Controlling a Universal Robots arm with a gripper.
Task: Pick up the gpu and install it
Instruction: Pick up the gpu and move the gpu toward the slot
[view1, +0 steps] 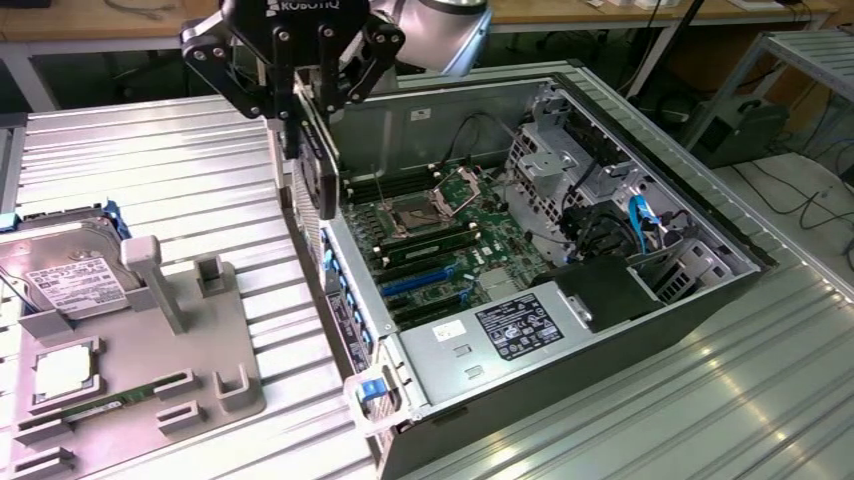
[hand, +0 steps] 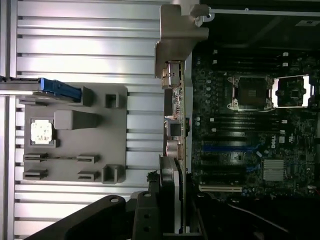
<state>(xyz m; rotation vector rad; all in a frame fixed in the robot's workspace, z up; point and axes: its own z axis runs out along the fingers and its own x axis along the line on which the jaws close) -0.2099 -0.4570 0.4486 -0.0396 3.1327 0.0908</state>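
Note:
My gripper (view1: 310, 105) is shut on the gpu (view1: 318, 175), which hangs on edge in the air over the open computer case's (view1: 694, 300) wall on the exterior view's left. In the wrist view the gpu (hand: 176, 115) is edge-on, with its silver end bracket (hand: 182, 30) at the far end from the gripper (hand: 172, 200). The card sits between the grey fixture and the motherboard (hand: 250, 135). The motherboard's blue and black expansion slots (view1: 424, 282) lie below and to the exterior view's right of the card.
A grey fixture (view1: 200, 350) on the ribbed metal table holds a silver hard drive (view1: 60, 280), a processor chip (view1: 63, 372) and a thin memory stick (view1: 114, 402). Inside the case are a power supply (view1: 514, 330), cables and a drive cage (view1: 574, 160).

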